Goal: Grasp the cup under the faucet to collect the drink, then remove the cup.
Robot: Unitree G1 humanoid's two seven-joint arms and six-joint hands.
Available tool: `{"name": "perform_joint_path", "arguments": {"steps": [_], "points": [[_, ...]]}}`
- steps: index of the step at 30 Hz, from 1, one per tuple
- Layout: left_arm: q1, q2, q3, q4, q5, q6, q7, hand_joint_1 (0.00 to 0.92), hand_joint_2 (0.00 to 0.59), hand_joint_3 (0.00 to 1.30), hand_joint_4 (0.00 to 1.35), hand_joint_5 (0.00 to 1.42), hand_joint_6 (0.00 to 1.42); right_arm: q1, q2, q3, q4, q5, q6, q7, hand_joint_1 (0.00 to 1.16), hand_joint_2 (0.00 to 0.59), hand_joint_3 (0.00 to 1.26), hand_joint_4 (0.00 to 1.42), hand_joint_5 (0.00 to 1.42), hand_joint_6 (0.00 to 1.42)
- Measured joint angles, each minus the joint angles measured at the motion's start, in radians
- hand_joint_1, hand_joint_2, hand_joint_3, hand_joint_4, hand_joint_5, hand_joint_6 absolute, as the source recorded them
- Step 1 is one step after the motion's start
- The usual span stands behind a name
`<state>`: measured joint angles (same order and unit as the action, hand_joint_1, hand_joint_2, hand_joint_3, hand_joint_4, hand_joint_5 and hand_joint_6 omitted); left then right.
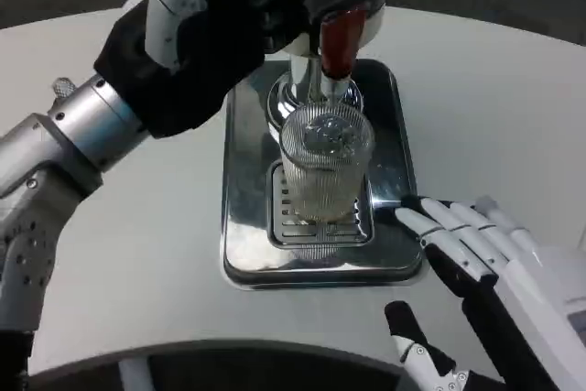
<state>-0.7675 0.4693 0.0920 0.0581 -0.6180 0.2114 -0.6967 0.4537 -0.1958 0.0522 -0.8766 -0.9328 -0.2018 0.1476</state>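
Cup point(325, 171): a ribbed clear glass, upright on the slotted grate point(298, 226) of the steel drip tray point(247, 153), at the picture's centre, directly under the faucet point(322, 89) with its red tap handle point(337, 43) at 12 o'clock. Right hand point(485, 272), at 4 o'clock, has fingers spread apart holding nothing, fingertips point(412, 217) at the tray's right edge near the cup. Left hand point(220, 25), at 11 o'clock, is up at the dispenser; I cannot tell whether it grips anything. White table point(137, 254) underneath.

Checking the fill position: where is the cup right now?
In the head view the ribbed glass cup stands mid-picture on the drip tray, beneath the faucet, with the right hand open beside it.
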Motion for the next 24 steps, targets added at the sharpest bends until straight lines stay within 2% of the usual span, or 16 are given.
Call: {"name": "perform_joint_path", "arguments": {"steps": [5,10,14,19,24], "points": [[-0.016,-0.018,-0.018,0.054,0.045,0.003,-0.030,0.000,0.078,0.00,0.00,0.00,0.00,0.023,0.007,-0.005,-0.003,0.013,-0.003,-0.012,0.35,0.521,0.19,0.13,0.16,0.12],[-0.017,-0.027,-0.025,0.058,0.081,0.003,-0.052,0.000,0.076,0.00,0.00,0.00,0.00,0.033,0.017,-0.004,-0.008,0.016,-0.009,-0.024,0.35,0.521,0.20,0.14,0.16,0.12],[-0.018,-0.030,-0.025,0.058,0.092,0.003,-0.059,0.000,0.075,0.00,0.00,0.00,0.00,0.035,0.029,0.003,-0.009,0.016,-0.011,-0.026,0.36,0.519,0.21,0.15,0.18,0.18],[-0.019,-0.031,-0.026,0.058,0.120,0.003,-0.068,0.000,0.073,0.00,0.00,0.00,0.00,0.035,0.041,0.017,-0.009,0.014,-0.012,-0.037,0.38,0.521,0.21,0.16,0.19,0.20],[-0.022,-0.016,-0.038,0.051,0.191,-0.037,-0.091,0.000,0.076,0.00,0.00,0.00,0.00,0.036,0.052,0.032,-0.007,0.008,-0.012,-0.044,0.38,0.521,0.21,0.16,0.20,0.22]]}}
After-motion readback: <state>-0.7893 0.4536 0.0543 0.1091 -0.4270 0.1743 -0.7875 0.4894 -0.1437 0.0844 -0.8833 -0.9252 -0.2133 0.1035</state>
